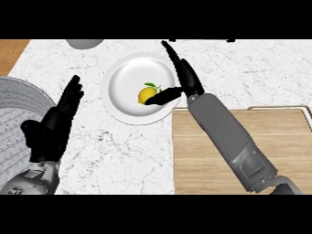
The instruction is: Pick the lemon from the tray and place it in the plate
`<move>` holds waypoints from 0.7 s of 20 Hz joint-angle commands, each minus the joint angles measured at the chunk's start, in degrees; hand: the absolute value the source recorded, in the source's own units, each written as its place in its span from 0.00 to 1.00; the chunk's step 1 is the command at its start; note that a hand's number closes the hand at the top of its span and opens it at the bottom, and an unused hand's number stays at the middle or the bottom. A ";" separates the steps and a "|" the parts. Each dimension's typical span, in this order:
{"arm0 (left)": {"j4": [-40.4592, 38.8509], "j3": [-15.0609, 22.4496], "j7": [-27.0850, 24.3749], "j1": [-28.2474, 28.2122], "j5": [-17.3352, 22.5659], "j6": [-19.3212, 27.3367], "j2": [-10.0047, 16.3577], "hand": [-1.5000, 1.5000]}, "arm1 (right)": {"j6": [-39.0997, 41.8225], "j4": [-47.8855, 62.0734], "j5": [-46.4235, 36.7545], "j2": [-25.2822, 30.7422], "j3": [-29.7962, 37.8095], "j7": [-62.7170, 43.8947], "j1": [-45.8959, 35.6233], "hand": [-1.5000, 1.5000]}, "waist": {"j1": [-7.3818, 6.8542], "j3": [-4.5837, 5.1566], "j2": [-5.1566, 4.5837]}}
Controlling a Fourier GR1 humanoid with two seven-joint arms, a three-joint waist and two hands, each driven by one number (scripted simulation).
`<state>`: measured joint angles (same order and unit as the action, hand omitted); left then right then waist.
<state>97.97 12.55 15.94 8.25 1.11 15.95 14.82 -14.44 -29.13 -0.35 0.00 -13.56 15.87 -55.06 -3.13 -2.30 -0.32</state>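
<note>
Right robot hand (190, 82) open, thumb at lemon (145, 94) on plate (128, 75); tray (253, 151) just beside

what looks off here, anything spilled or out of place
Nothing stands out. The lemon sits on the white plate, with nothing spilled. The right hand is open over the plate, thumb at the lemon. The wooden tray lies flat beside the plate.

One head view looks steeply down onto the counter (118, 151) from close above.
</note>
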 commanded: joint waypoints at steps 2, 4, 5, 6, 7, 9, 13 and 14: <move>-7.70 -0.67 1.71 -5.67 0.40 1.21 -1.07 0.50 | -0.43 3.02 -0.77 0.72 0.25 1.17 -0.93 0.00 | 0.64 2.32 -0.91; -7.80 -0.97 1.61 -5.36 1.07 0.70 -1.12 0.50 | -3.14 4.06 -1.00 0.00 0.08 1.87 0.04 0.00 | 0.65 2.33 -0.94; -7.70 -0.63 1.63 -4.08 0.66 0.90 -1.59 0.50 | -2.83 4.77 -1.31 0.00 -0.43 3.36 0.71 0.00 | 0.75 2.30 -1.00; -6.72 -1.15 2.22 -5.30 1.08 -0.30 0.07 0.50 | -2.68 5.30 -1.25 0.00 0.38 0.75 -1.65 0.00 | 0.64 2.32 -0.73; -8.42 -1.92 0.89 -4.59 1.66 0.19 -0.99 0.50 | -1.67 6.35 -1.30 0.76 0.39 2.30 -0.58 0.00 | 0.71 2.35 -1.26; -7.08 -0.70 2.14 -5.10 0.92 -0.19 -0.66 0.50 | -1.36 7.06 -1.05 2.02 0.97 2.34 -1.42 0.00 | 0.72 2.30 -0.98; -7.55 -1.11 1.03 -5.53 0.91 0.44 -1.37 0.50 | -2.19 8.73 -1.66 2.73 1.13 5.57 0.12 0.00 | 0.62 2.30 -1.28; -7.10 -2.07 0.73 -6.26 1.30 -0.30 -0.06 0.50 | -3.07 8.77 -1.29 2.31 1.71 4.52 -0.51 0.00 | 0.66 2.32 -0.93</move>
<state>97.82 11.74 16.15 7.78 0.53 16.15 15.00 -16.73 -21.87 -1.56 1.56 -12.60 19.09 -55.87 -2.27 -2.50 -0.28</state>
